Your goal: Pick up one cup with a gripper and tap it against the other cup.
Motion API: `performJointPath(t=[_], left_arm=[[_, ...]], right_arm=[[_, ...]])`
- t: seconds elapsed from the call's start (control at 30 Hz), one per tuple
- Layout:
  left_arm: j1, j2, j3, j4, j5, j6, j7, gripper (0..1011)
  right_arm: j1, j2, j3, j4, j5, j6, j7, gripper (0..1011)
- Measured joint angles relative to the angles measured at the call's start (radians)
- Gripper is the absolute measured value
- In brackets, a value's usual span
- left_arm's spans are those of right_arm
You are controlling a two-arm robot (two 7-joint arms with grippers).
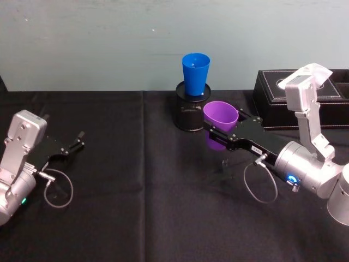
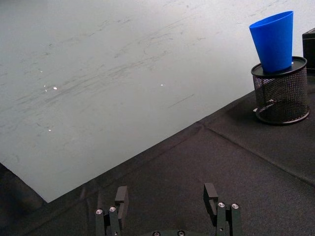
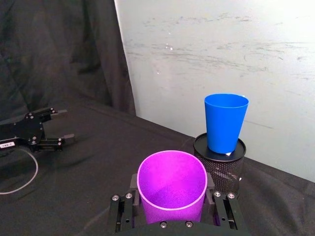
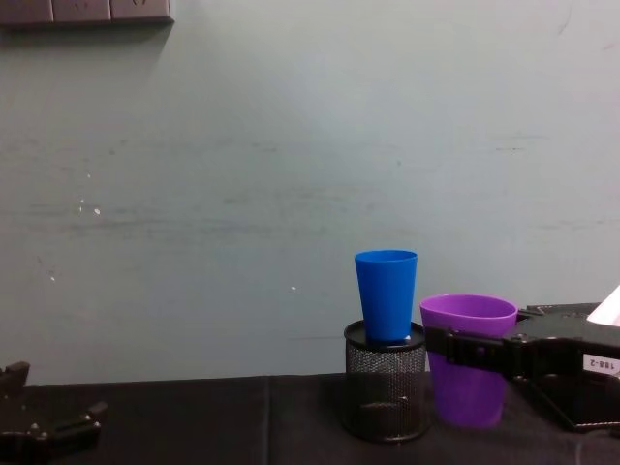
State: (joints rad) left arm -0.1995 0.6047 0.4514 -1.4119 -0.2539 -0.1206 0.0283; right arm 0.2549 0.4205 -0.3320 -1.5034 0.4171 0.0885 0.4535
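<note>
The purple cup looks like thin, smooth plastic: light enough to carry on a modest squeeze, springy enough that a hard one would likely bend its wall, and slick enough to slide between flat fingers. The taper helps here, since the cup widens upward and a hold just under the rim gives it something to wedge against. That is where the right gripper has it, closed on the cup with one black finger on either side of the upper body. The cup stands upright, mouth up, right of centre on the table, and seems just clear of the black cloth, though I can't be sure. Just beside it, toward the wall and a little left, the blue cup is perched upright on top of a black mesh pen pot, its rim higher than the purple one's. Being just as light and up on that perch, I'd expect anything beyond a gentle tap to knock it off. A black box sits behind the right arm. Far left, the left gripper rests low over the cloth, fingers spread and holding nothing.
</note>
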Motion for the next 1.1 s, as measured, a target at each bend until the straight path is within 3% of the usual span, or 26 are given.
performJointPath(t=[1.1], left_arm=[[0.000,0.000,0.000,0.000,0.000,0.000,0.000,1000]], right_arm=[[0.000,0.000,0.000,0.000,0.000,0.000,0.000,730]])
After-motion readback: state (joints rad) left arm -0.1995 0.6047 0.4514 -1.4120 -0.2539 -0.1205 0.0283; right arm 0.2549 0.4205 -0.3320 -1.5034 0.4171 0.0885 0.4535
